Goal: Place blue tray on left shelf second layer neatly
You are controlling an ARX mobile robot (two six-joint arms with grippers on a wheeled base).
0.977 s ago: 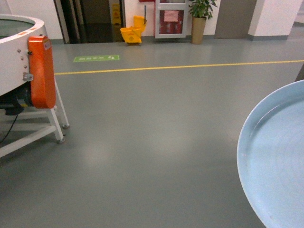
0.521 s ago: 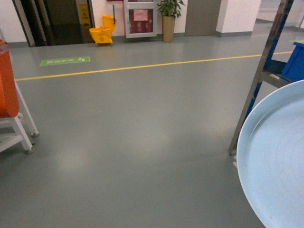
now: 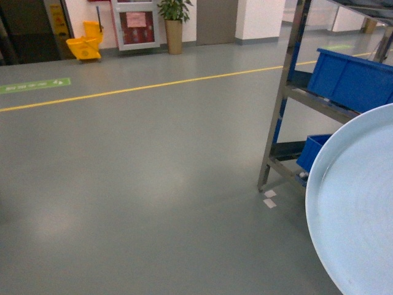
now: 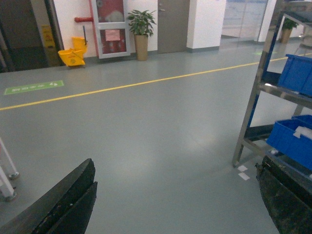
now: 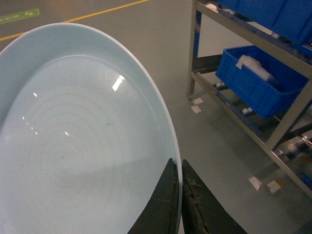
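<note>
The blue tray (image 3: 359, 209) fills the lower right of the head view, held tilted above the floor. In the right wrist view the blue tray (image 5: 83, 136) spreads across the left, and my right gripper (image 5: 179, 168) is shut on its rim, one finger inside and one outside. The left shelf (image 3: 284, 98) of shiny steel stands just beyond the tray, to the right; its upright (image 5: 192, 48) is close to the tray's edge. My left gripper (image 4: 178, 195) hangs open over bare floor, holding nothing, with the left shelf (image 4: 253, 97) to its right.
Dark-blue crates (image 3: 350, 77) sit on the shelf tiers, one lower down (image 5: 258, 83) holding a white item. White paper scraps (image 3: 269, 198) lie by the shelf foot. A yellow floor line (image 3: 153, 86), mop bucket (image 3: 85, 46) and potted plant (image 3: 174, 21) are far back.
The head view has swung right: the white conveyor table left the frame on the left, and the steel shelf with its crates came in on the right. The tray kept its place in view.
</note>
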